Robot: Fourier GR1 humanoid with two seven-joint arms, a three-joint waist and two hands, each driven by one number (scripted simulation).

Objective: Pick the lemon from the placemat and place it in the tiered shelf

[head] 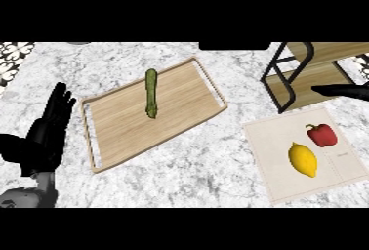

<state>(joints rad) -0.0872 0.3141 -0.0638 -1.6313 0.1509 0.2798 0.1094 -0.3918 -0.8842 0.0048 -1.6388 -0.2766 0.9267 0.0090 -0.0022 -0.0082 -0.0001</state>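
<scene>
I have not picked up the lemon (303,159) yet. It lies on the placemat (288,183) at the right, beside a red pepper (322,135). My right robot hand (344,91) reaches in with straight fingers near the shelf (287,80). My left robot hand (49,124) rests open at the left. Everything is left to do.

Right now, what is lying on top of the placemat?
On the placemat lie a yellow lemon and, beside it, a red bell pepper, apart from each other. No robot hand covers them. The placemat's right edge is in view, and nothing else lies there.
</scene>
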